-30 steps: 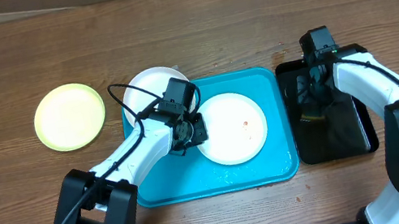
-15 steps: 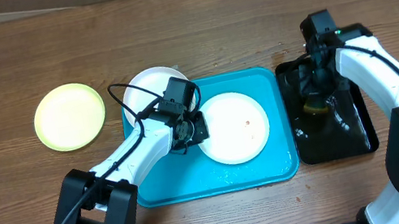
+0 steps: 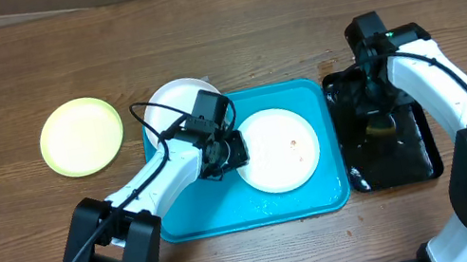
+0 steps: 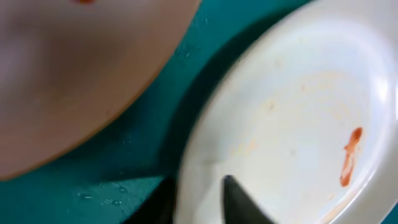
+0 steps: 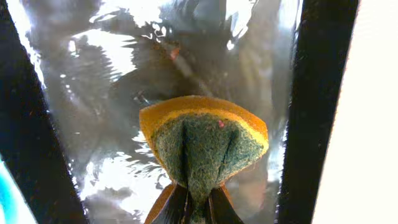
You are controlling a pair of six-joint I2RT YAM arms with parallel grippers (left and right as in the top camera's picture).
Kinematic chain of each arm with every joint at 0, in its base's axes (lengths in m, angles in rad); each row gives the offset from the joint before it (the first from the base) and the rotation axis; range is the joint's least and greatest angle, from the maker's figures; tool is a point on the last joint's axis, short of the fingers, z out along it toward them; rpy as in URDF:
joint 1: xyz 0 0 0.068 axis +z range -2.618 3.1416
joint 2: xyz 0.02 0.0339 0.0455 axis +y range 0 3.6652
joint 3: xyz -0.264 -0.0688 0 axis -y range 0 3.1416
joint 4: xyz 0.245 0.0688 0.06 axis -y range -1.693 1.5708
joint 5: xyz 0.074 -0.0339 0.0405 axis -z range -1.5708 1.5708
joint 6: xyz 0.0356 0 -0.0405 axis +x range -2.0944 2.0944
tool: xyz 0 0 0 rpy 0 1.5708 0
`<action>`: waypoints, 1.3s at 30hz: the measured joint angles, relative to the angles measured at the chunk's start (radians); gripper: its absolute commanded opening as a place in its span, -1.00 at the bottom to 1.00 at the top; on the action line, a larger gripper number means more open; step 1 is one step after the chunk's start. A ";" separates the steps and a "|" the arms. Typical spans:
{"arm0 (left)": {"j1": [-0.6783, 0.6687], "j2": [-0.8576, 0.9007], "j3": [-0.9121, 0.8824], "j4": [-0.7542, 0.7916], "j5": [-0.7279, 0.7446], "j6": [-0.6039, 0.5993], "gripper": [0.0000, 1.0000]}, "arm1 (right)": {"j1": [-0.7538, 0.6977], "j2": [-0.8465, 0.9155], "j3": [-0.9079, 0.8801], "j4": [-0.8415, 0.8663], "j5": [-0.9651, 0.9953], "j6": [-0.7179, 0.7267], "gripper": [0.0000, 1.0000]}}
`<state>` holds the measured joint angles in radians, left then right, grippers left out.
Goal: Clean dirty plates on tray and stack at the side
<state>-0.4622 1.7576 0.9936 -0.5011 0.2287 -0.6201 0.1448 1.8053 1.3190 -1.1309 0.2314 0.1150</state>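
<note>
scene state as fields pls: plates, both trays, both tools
turquoise tray: mid-table
dirty white plate: on the turquoise tray, reddish smear right of centre
second white plate: at the turquoise tray's far-left corner
yellow-green plate: on the table, left of both, alone
black tray: right of the turquoise tray, wet inside
left tool: slightly open at the dirty white plate's left rim
right tool: shut on sponge, over the black tray

Even room light; blurred, glare-streaked wrist close-ups.
</note>
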 measured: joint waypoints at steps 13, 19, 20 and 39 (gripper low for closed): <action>0.006 0.000 0.000 -0.038 0.017 -0.056 -0.92 | 0.013 0.000 0.077 -0.032 0.049 -0.025 -0.93; 0.009 0.000 0.000 -0.039 0.026 -0.082 -0.92 | 0.013 0.000 0.077 -0.038 0.095 0.007 -0.93; 0.009 0.000 0.000 -0.039 0.026 -0.084 -0.91 | 0.013 0.000 0.077 -0.036 0.109 0.014 -0.93; 0.009 0.000 0.000 -0.040 0.026 -0.085 -0.92 | 0.014 0.000 0.077 -0.009 0.020 0.172 -0.93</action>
<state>-0.4534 1.7576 0.9939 -0.5411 0.2546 -0.7048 0.1585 1.8053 1.3960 -1.1397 0.2512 0.2871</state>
